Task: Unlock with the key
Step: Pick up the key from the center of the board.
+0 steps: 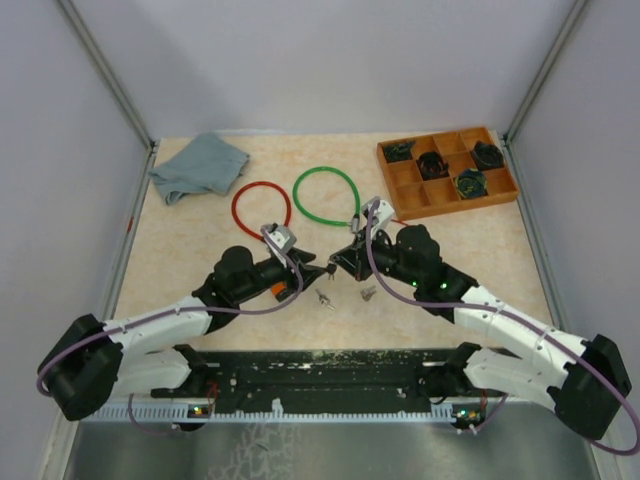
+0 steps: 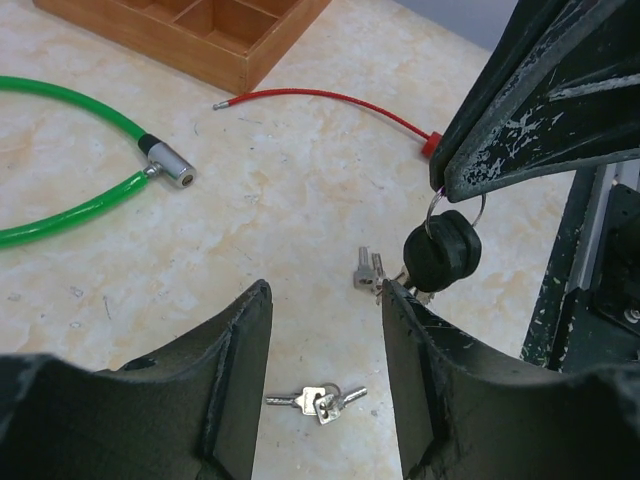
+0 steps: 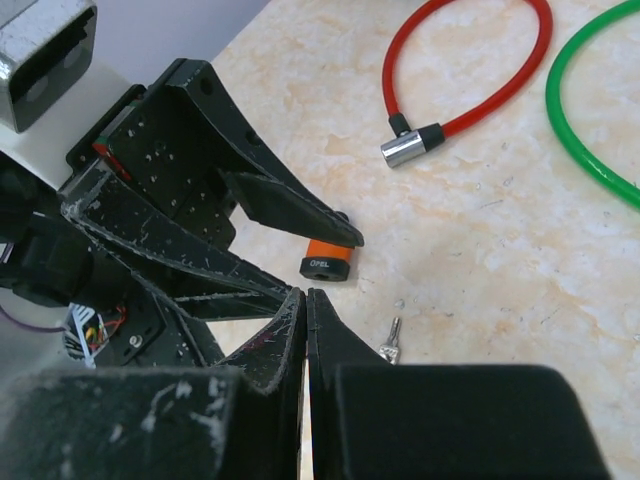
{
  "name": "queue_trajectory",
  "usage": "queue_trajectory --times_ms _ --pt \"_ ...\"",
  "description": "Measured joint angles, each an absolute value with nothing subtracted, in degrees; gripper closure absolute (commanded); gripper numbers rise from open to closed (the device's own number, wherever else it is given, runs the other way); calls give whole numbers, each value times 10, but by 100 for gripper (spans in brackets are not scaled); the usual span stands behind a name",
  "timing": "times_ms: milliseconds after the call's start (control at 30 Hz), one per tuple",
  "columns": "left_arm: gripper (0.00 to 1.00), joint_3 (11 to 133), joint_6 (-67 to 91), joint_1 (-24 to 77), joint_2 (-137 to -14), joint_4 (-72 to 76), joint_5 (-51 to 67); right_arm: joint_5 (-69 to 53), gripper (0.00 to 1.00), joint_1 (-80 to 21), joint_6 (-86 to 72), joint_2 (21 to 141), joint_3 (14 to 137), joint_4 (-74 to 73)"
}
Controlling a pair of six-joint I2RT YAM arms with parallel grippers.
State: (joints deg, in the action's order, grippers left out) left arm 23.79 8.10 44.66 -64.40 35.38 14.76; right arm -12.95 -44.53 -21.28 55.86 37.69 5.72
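My right gripper is shut on the ring of a bunch of black-headed keys and holds it above the table. In the left wrist view its fingers come in from the upper right. My left gripper is open and empty, its right fingertip close beside the hanging black keys. A small orange-and-black lock lies on the table under the left gripper's fingers. A red cable lock and a green cable lock lie behind. In the top view both grippers meet at mid-table.
Two loose bunches of silver keys lie on the table below the grippers. A thin red cable lies near the wooden compartment tray at the back right. A grey-blue cloth lies at the back left.
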Motion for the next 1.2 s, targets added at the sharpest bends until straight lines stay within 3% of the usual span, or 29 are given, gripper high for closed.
queue_trajectory --times_ms 1033,1200 --pt "46 234 45 468 -700 439 170 -149 100 -445 -233 543 377 66" --pt "57 234 51 473 -720 459 175 -149 100 -445 -238 543 376 73"
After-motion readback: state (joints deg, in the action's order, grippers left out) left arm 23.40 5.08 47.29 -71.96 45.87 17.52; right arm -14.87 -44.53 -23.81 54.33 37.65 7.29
